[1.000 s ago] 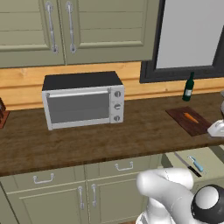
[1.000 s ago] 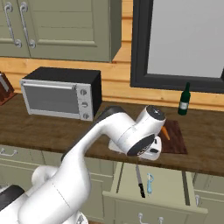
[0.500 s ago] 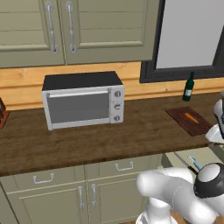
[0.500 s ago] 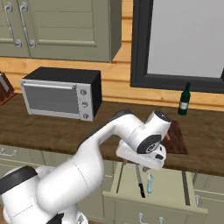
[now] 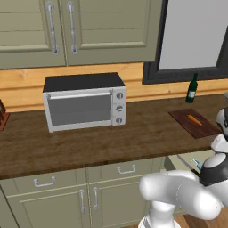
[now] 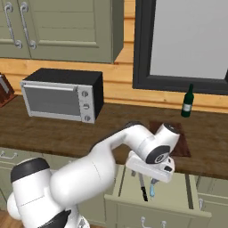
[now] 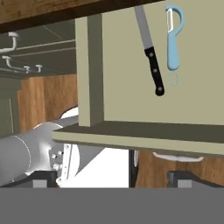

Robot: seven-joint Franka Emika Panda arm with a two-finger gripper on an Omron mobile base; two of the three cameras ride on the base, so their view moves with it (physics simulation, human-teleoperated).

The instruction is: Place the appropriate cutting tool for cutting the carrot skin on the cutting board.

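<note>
A light blue peeler (image 7: 173, 38) and a black-handled knife (image 7: 150, 54) lie side by side in the open drawer (image 7: 89, 65). My gripper (image 7: 118, 177) hangs open above the drawer's front part, with nothing between its fingertips (image 7: 43, 177). In the right base view the gripper (image 6: 146, 174) sits just over the knife (image 6: 142, 189) and peeler (image 6: 152, 190), below the counter edge. The dark reddish-brown cutting board (image 5: 196, 123) lies on the counter at the right with the small orange carrot (image 5: 194, 119) on it. My arm hides most of the cutting board (image 6: 184, 145) in the right base view.
A silver toaster oven (image 5: 84, 102) stands at the back of the counter, left of the board. A dark green bottle (image 5: 192, 89) stands behind the board by the window frame. The drawer's left wall (image 6: 120, 185) and the counter edge lie close around the hand.
The hand has swung down off the counter's edge and now hangs lower, over the open drawer. Knife and peeler have not moved.
</note>
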